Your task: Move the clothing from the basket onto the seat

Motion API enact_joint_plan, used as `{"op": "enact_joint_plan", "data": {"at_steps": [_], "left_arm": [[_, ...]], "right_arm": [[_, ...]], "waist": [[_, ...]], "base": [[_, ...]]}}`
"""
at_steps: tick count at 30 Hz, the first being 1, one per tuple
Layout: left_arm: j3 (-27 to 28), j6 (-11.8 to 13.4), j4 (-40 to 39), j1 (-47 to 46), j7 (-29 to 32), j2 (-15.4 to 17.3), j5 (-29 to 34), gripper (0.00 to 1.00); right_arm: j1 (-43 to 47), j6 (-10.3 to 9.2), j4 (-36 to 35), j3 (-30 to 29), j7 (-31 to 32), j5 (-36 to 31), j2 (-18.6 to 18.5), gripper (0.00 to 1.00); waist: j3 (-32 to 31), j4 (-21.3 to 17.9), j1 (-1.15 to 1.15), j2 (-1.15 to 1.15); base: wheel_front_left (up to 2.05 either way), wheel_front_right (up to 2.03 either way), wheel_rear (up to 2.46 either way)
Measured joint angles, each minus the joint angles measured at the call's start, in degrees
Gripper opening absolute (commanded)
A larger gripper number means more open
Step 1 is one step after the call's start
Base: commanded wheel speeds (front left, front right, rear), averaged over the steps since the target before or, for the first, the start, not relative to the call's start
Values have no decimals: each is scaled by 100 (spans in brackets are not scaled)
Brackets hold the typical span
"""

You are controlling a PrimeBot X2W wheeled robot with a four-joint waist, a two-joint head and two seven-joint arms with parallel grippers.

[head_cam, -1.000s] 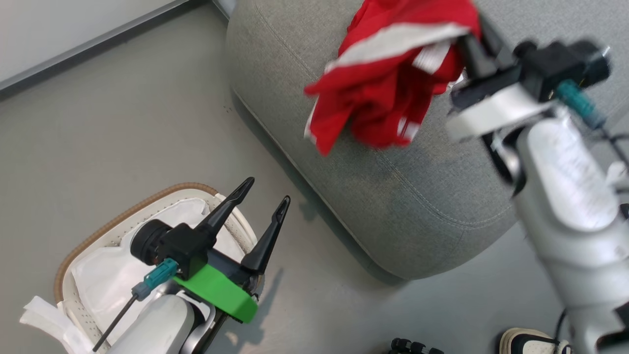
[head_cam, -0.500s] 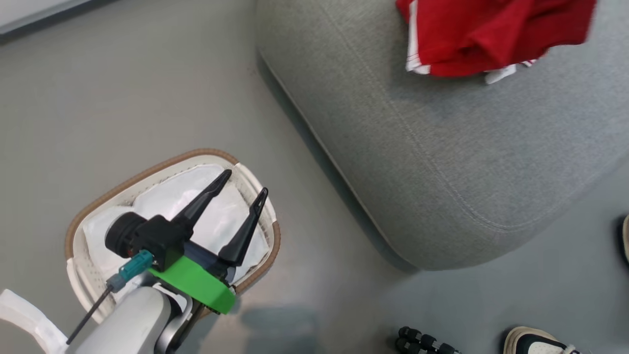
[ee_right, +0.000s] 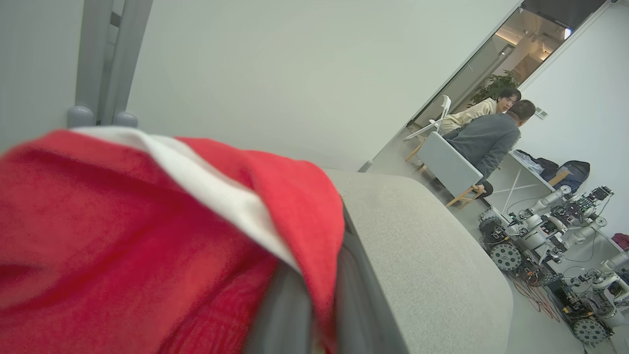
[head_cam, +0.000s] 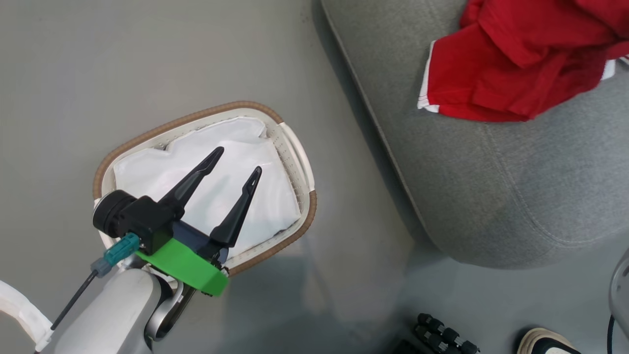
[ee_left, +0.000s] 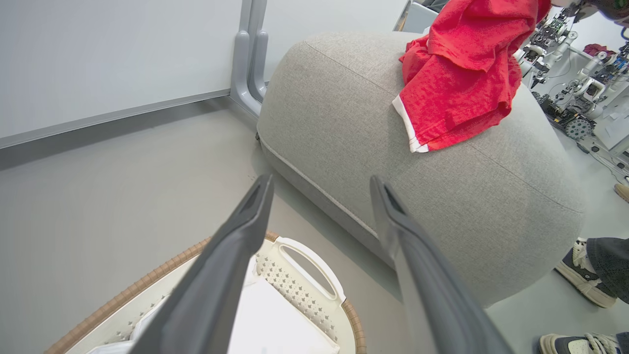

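On the grey seat (head_cam: 491, 187) the red clothing (head_cam: 511, 64) lies slumped, one fold pinched in my closed right end effector (ee_right: 322, 314), my left end effector (head_cam: 238, 160) spread empty over the basket (head_cam: 196, 114); I judge the fabric light and limp, best gripped at a bunched fold.

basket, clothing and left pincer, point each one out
basket (head_cam: 196, 116): head view, brown woven rim
clothing (head_cam: 491, 73): head view, middle of the red fabric
left pincer (head_cam: 238, 160): head view, midway between its fingertips
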Motion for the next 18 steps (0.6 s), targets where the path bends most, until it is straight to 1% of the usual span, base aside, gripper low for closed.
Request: {"op": "enact_joint_plan", "data": {"at_steps": [7,8,10,12,16,18], "left_arm": [[54,0,-3,-10,0,48,-25,100],[66,0,-3,-10,0,60,-32,100],[75,0,-1,-9,0,69,-32,100],[75,0,13,-8,1,77,-32,100],[99,0,129,2,1,49,-49,100],[210,0,236,18,0,-8,-44,100]], "right_arm": [[416,0,-120,-1185,79,-695,291,0],[456,0,-156,-1327,87,-754,348,2],[531,0,-164,-1560,112,-810,434,30],[566,0,-129,-1790,112,-843,497,100],[666,0,-86,-2060,-55,-937,573,100],[750,0,-79,-2140,-159,-966,573,100]], "waist": [[180,232,0,0],[189,245,0,0],[196,248,0,0],[189,244,0,0],[112,238,0,0],[37,240,0,0]], "base": [[0,0,0],[0,0,0],[0,0,0],[0,0,0],[0,0,0],[0,0,0]]}}
